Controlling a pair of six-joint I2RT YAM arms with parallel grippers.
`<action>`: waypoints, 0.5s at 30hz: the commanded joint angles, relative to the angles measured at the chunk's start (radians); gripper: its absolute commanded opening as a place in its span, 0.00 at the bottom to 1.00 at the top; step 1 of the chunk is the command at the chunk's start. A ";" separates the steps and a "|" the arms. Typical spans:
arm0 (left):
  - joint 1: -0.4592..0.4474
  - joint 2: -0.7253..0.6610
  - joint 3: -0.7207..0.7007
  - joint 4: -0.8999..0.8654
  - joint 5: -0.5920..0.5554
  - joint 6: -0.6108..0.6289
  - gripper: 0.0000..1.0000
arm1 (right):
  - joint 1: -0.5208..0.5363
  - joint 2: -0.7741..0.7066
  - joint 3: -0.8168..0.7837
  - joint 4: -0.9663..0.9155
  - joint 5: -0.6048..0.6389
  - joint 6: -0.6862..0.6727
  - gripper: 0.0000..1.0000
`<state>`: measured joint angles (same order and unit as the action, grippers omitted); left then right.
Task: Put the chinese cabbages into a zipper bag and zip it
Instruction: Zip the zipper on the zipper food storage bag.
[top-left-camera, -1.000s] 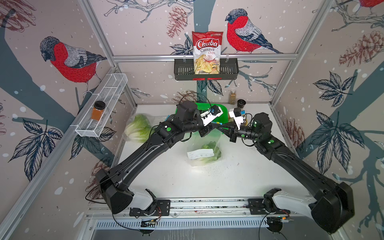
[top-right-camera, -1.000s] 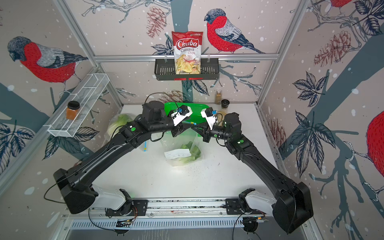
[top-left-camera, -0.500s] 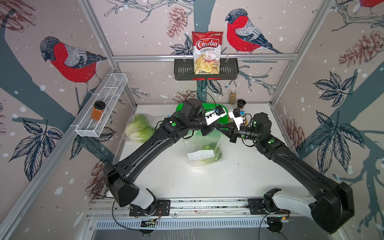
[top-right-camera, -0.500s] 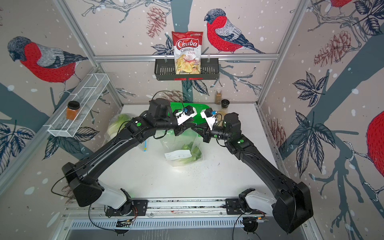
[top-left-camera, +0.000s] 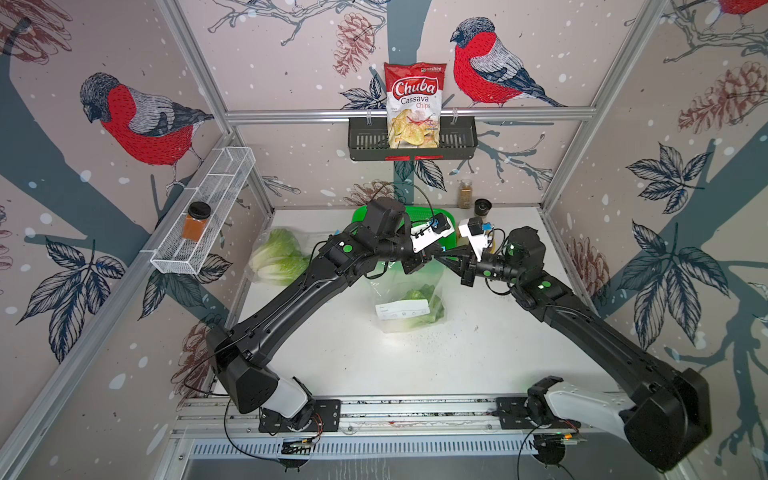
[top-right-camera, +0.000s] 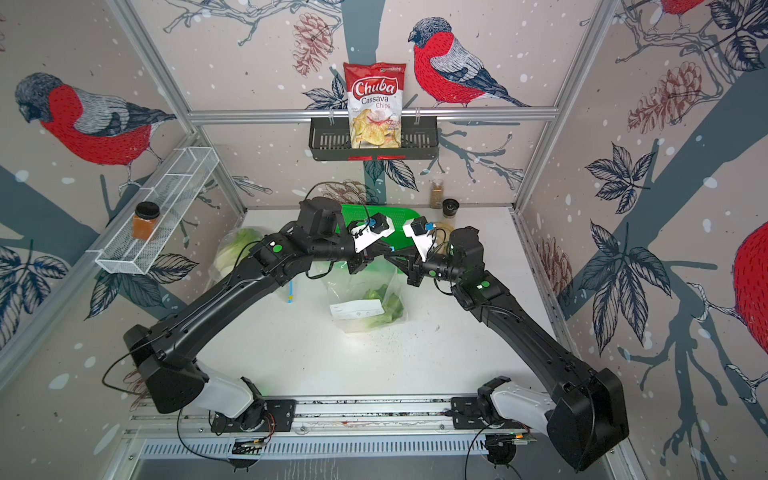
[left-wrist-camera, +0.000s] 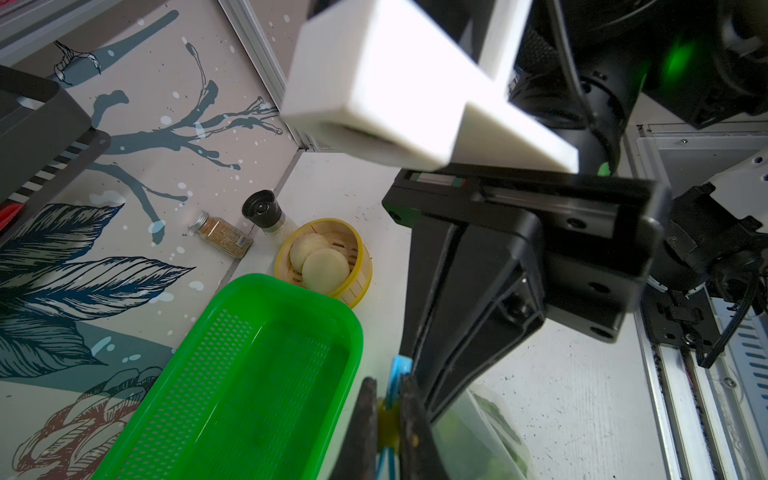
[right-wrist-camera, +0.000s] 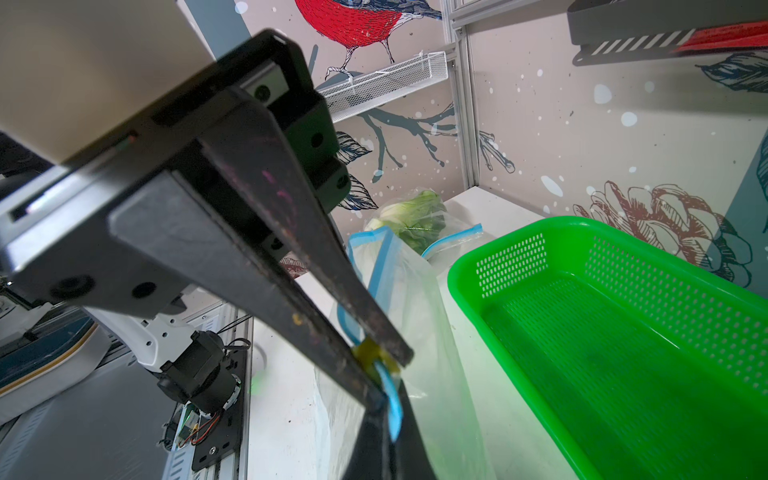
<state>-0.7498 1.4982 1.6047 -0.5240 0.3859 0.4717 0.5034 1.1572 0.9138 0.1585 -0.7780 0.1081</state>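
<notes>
A clear zipper bag (top-left-camera: 409, 291) (top-right-camera: 361, 291) with a blue zip strip hangs over the table's middle between both grippers. One chinese cabbage (top-left-camera: 419, 305) lies in its bottom. My left gripper (top-left-camera: 432, 254) (left-wrist-camera: 388, 380) is shut on the bag's yellow slider (left-wrist-camera: 388, 415) (right-wrist-camera: 376, 355). Tip to tip with it, my right gripper (top-left-camera: 441, 258) (right-wrist-camera: 390, 415) is shut on the end of the blue strip (right-wrist-camera: 392, 411). More chinese cabbages (top-left-camera: 276, 255) (right-wrist-camera: 411, 212) lie at the back left inside another clear bag.
A green basket (left-wrist-camera: 357, 328) (right-wrist-camera: 457, 274) stands right behind the hanging bag. Beside it sits a bamboo steamer (left-wrist-camera: 361, 266) holding pale discs, with a spice jar (left-wrist-camera: 222, 235) and a grinder (left-wrist-camera: 264, 208) at the back wall.
My left arm has stayed close to the right gripper, and its jaws have closed on the slider. The right gripper has stayed put, still shut on the strip.
</notes>
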 joint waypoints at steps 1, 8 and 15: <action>0.002 -0.001 0.010 -0.044 -0.033 0.017 0.06 | 0.001 -0.006 0.006 0.056 0.020 0.009 0.00; 0.003 -0.006 0.013 -0.061 -0.060 0.037 0.06 | -0.002 -0.023 -0.018 0.106 0.028 0.025 0.00; 0.003 -0.005 0.026 -0.086 -0.103 0.044 0.05 | -0.004 -0.034 -0.040 0.161 0.036 0.050 0.00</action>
<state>-0.7509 1.4963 1.6203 -0.5453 0.3656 0.5022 0.5034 1.1339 0.8753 0.2317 -0.7586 0.1352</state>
